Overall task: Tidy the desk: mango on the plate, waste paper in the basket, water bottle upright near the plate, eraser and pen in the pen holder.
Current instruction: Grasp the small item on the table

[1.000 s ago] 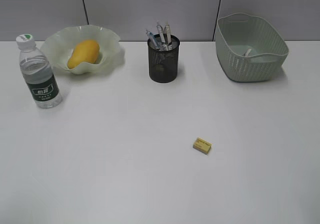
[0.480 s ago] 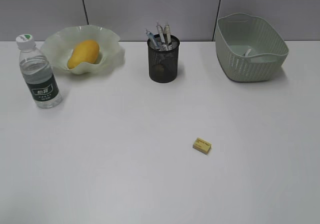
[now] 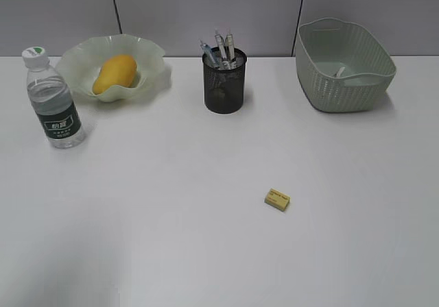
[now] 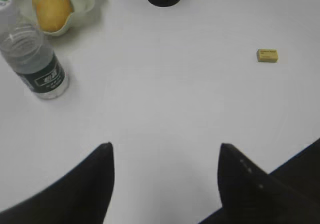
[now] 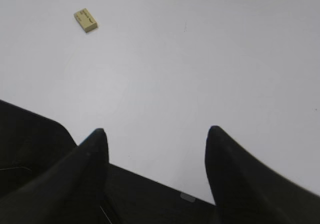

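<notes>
eraser (image 3: 277, 199) lying flat and alone on the bare desk (image 3: 171, 238), well short of the pen holder (image 3: 224, 82); likely light, firm, slightly grippy, best pinched across its short sides; left gripper (image 4: 165, 156) and right gripper (image 5: 156, 139) both spread, empty.

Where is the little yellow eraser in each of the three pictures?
Exterior view: the eraser lies alone on the desk, right of centre, lower half.
Left wrist view: upper right.
Right wrist view: upper left.
Shared landmark: the eraser itself; the water bottle shows only in the exterior and left wrist views.
</notes>
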### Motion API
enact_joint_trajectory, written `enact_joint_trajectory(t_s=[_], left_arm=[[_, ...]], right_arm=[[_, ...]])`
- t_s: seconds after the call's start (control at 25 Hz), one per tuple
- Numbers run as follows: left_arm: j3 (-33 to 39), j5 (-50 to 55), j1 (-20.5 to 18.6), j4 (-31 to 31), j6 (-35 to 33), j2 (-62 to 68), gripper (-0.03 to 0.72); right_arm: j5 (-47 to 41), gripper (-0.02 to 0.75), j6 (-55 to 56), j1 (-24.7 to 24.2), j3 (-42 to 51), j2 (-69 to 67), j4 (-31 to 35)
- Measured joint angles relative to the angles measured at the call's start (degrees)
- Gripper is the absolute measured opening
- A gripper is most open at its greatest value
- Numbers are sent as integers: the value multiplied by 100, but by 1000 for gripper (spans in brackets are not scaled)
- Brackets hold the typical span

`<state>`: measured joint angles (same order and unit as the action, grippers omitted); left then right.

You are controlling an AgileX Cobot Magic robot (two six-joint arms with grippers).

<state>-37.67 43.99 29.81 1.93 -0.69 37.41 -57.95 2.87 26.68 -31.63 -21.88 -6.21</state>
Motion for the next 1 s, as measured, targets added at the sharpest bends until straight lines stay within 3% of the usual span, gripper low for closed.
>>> enact_joint_trajectory(t_s=[0.2, 0.56, 1.0], left_arm=[[-1031, -124, 83, 319, -270, 2056, 496], [-3154, -130, 1302, 329, -294, 4702, 497], [-4760, 240, 2114, 389, -54, 6809, 497]], right_arm=[[5, 463, 12, 0, 0, 0, -30], [11, 457, 12, 0, 0, 0, -57], [64, 457, 12, 0, 46, 0, -58]])
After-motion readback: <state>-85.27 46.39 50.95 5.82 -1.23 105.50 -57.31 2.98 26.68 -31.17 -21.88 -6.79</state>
